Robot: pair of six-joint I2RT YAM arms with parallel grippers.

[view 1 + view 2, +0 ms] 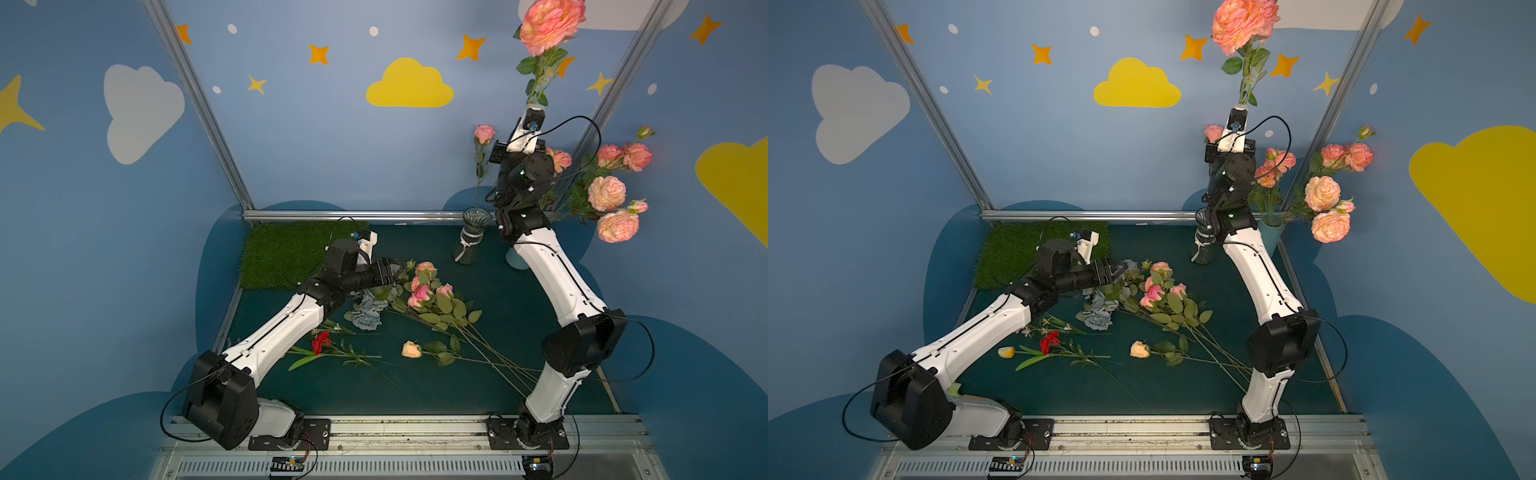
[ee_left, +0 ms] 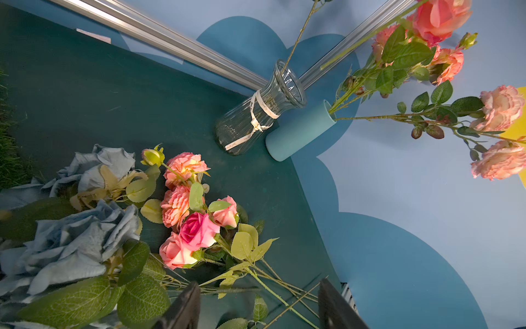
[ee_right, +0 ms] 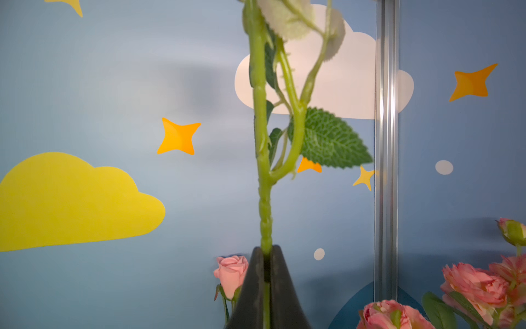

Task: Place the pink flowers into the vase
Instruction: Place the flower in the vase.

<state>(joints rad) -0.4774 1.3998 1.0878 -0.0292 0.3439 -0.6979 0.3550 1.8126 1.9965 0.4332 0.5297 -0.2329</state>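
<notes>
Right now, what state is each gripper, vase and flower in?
right gripper: shut on the large pink rose stem, held high.
left gripper: open, low over the pink cluster stems.
glass vase: upright, small pink rose inside.
blue vase: upright, several pink roses inside.
pink cluster: lying on table.
grey-blue flowers: lying on table.
red flower: lying on table.

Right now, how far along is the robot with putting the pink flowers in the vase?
Partly done. Several pink blooms already stand in the blue vase, and one pink rose in the glass vase. In hand: the right gripper is shut on the stem of a big pink rose, raised high. Still to go: a pink cluster lying on the mat, near the open left gripper.
</notes>
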